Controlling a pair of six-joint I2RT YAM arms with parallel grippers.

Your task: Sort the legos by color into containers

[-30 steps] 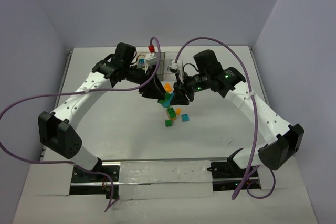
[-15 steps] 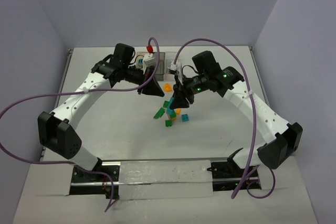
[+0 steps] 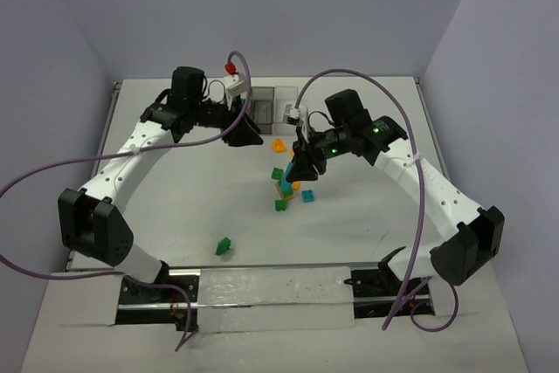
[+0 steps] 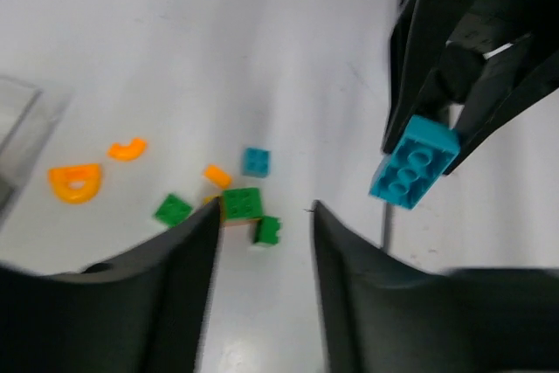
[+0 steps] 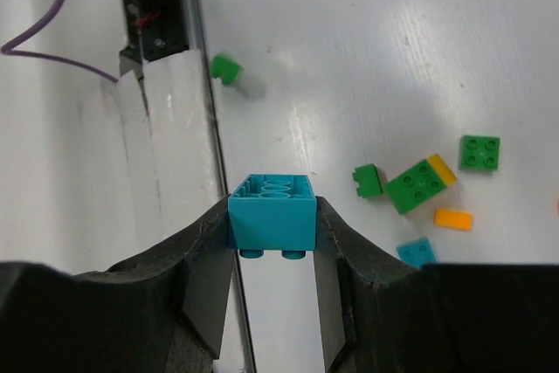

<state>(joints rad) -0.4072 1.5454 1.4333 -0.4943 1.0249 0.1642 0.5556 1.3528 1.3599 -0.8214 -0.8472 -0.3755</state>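
My right gripper (image 3: 300, 171) is shut on a teal-blue lego (image 5: 272, 220) and holds it above the table, over the pile. The same brick shows in the left wrist view (image 4: 412, 162). Loose legos lie below: a green-on-orange stack (image 3: 285, 188), a green one (image 3: 276, 173), a small green one (image 3: 280, 205), a teal one (image 3: 307, 196) and an orange arch piece (image 3: 279, 143). One green lego (image 3: 224, 245) lies apart near the front. My left gripper (image 3: 251, 134) is open and empty, left of the pile. The containers (image 3: 265, 98) sit at the back, partly hidden by both wrists.
The metal base rail (image 3: 271, 286) runs along the near edge, close to the stray green brick. Purple cables (image 3: 349, 69) arch over both arms. White walls close the table at the back and sides.
My left gripper has pulled back from the pile toward the far left. A green brick has travelled from the pile to the front of the table. The right gripper still holds the teal brick.
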